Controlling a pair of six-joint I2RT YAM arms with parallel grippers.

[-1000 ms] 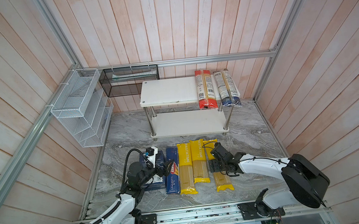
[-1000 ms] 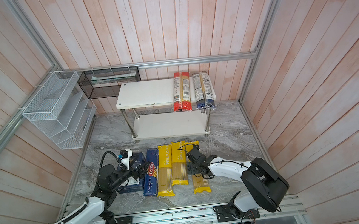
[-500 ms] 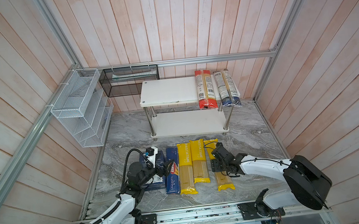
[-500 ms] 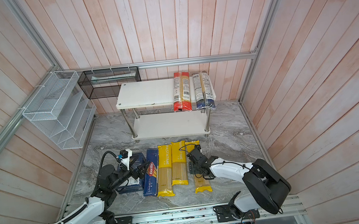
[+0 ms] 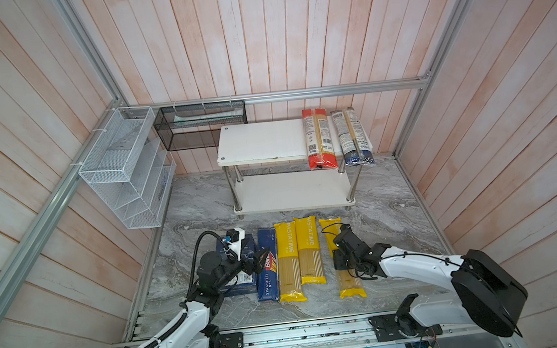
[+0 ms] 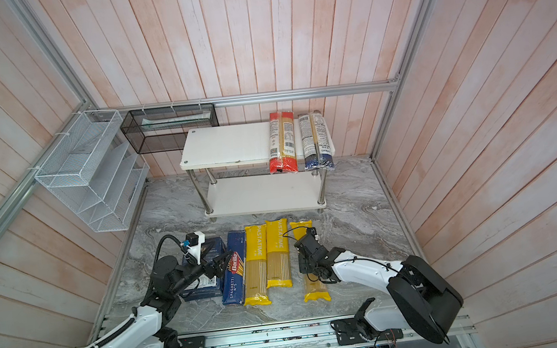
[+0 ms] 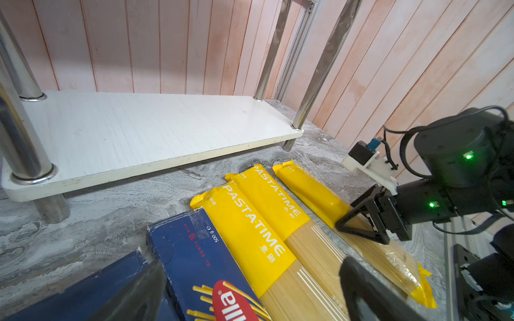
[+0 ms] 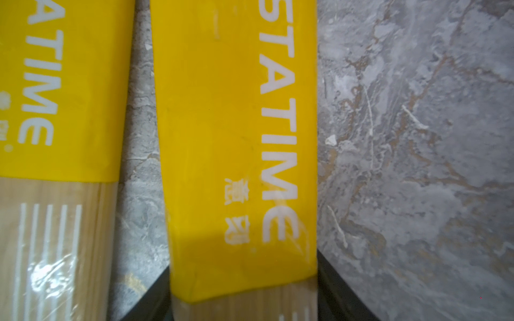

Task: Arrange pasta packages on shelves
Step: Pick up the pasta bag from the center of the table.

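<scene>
In both top views the rack (image 5: 232,189) stands at 12 o'clock on the counter (image 5: 203,203). Its top shelf (image 5: 260,143) carries a red bag (image 5: 317,136) and a blue bag (image 5: 351,134) lengthwise at the 3 o'clock end, which leaves the 9 o'clock half free for more. The lower shelf (image 5: 289,191) is bare. Five packs lie in a row at 6 o'clock: two boxes (image 5: 269,277), two yellow bags (image 5: 287,261) and, slightly apart at 3 o'clock, the right bag (image 5: 350,281). That gap gives fingers room. The right claw (image 5: 344,257) sits across this bag's middle, probably so the long pack lifts level. The left claw (image 5: 261,258) hangs above the boxes

From the left wrist, the left claw's fingers (image 7: 367,291) are spread wide and hold nothing, seemingly parked out of the other arm's way

From the right wrist, the right claw (image 8: 242,264) is about half shut, its fingers (image 8: 342,286) against both long sides of the right bag. The bag lies flat on the counter, not yet lifted
</scene>
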